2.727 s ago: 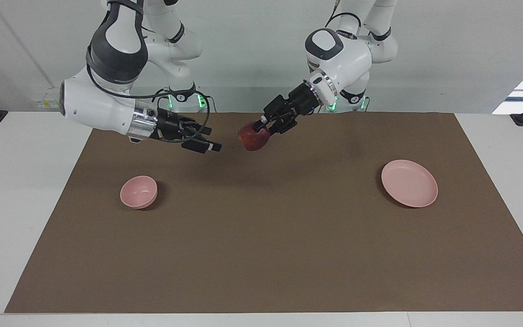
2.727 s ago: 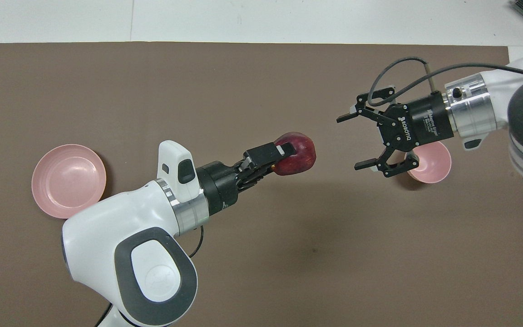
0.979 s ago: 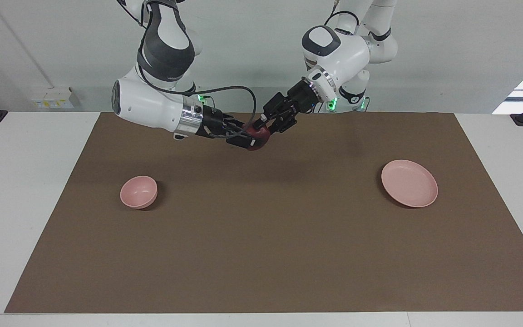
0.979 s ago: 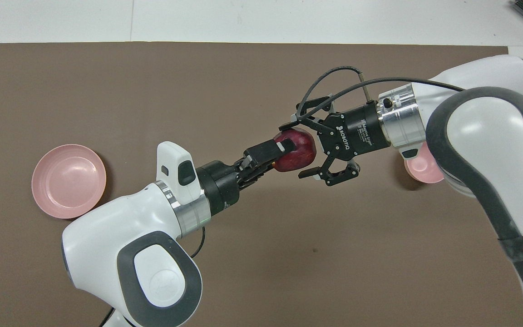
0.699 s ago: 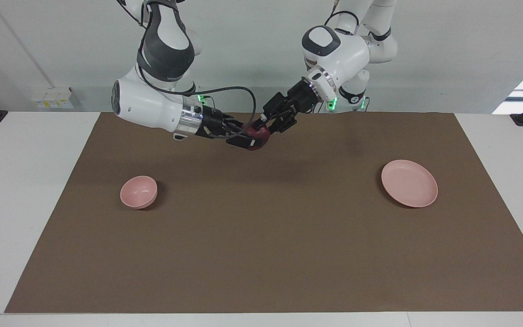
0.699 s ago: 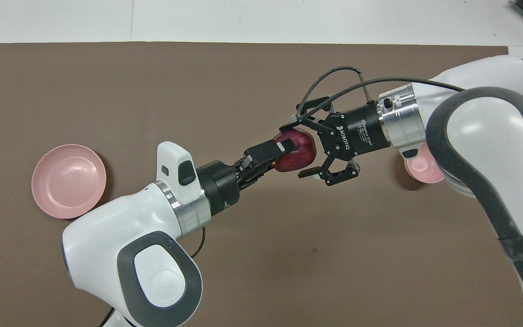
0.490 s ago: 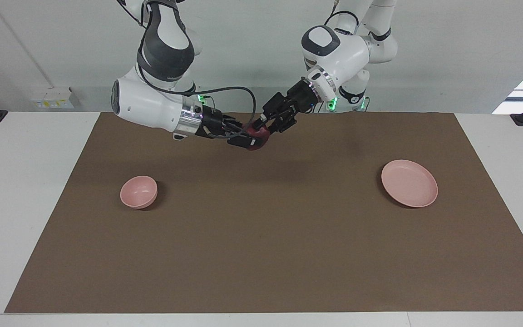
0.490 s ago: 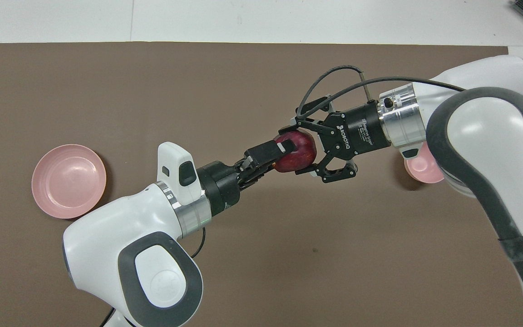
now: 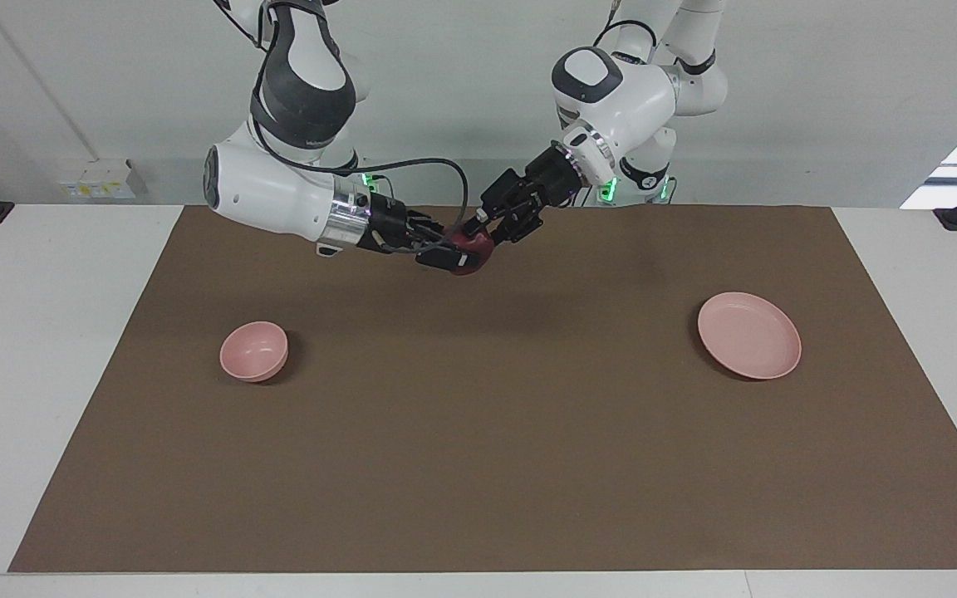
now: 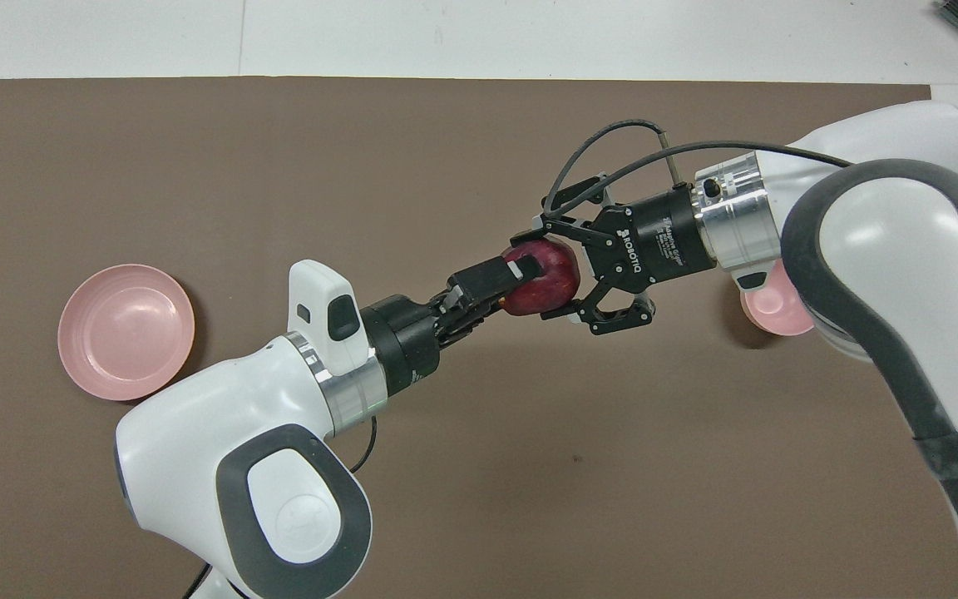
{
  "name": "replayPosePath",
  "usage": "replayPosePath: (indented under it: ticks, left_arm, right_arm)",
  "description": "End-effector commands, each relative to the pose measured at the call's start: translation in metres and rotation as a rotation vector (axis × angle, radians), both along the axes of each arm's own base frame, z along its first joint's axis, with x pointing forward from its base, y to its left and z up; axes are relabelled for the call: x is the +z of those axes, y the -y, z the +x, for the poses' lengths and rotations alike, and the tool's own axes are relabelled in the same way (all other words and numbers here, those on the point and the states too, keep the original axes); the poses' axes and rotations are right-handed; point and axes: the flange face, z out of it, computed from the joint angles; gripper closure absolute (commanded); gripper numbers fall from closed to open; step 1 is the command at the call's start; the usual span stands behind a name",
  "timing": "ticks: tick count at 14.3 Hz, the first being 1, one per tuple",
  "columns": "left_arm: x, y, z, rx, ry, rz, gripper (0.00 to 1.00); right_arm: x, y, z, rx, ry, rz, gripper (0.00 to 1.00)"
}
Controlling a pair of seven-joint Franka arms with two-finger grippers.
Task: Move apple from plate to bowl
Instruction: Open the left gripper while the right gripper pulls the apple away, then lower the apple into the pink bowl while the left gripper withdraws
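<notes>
A dark red apple [image 9: 472, 243] [image 10: 558, 281] hangs in the air over the middle of the mat. My left gripper [image 9: 478, 230] [image 10: 525, 283] is shut on it from the plate's side. My right gripper [image 9: 452, 253] [image 10: 547, 276] has its fingertips pressed on the apple from the bowl's side. The flat pink plate [image 9: 748, 335] [image 10: 125, 331] lies bare toward the left arm's end. The small pink bowl [image 9: 253, 350] [image 10: 772, 314] stands toward the right arm's end, partly hidden under the right arm in the overhead view.
A brown mat [image 9: 478, 432] covers most of the white table [image 9: 46, 332]. Both forearms stretch high over the mat toward its middle, and a black cable [image 10: 612, 137] loops above the right wrist.
The right gripper came across from the bowl's side to the apple and, within the last second, closed its fingers on it. The left gripper kept holding the apple in place.
</notes>
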Motion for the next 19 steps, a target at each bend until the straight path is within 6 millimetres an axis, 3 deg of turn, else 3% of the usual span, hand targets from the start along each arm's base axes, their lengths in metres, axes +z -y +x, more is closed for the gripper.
replayPosePath:
  ticks: [1,2,6,12,16,19]
  left_arm:
    - [0.009,0.003,-0.003,0.006,0.021,-0.006,0.1]
    - [0.008,0.003,-0.003,0.009,0.026,0.001,0.02]
    - [0.01,0.001,0.0,-0.003,0.049,0.03,0.0]
    - [0.002,-0.009,0.004,0.004,0.038,0.048,0.0]
    - [-0.001,-0.029,0.02,-0.039,0.037,0.08,0.0]
    - [-0.005,-0.04,0.026,-0.077,0.046,0.13,0.0]
  right_arm:
    - [0.006,0.006,-0.002,-0.012,-0.008,-0.003,1.0]
    - [0.008,0.007,-0.002,-0.011,-0.004,-0.005,1.0]
    - [0.011,0.019,-0.001,-0.012,0.017,-0.035,1.0]
    - [0.009,0.094,0.004,0.066,0.111,-0.121,1.0]
    - [-0.004,0.152,0.004,0.201,0.231,-0.273,1.0]
    - [-0.016,0.17,0.003,0.373,0.326,-0.418,1.0]
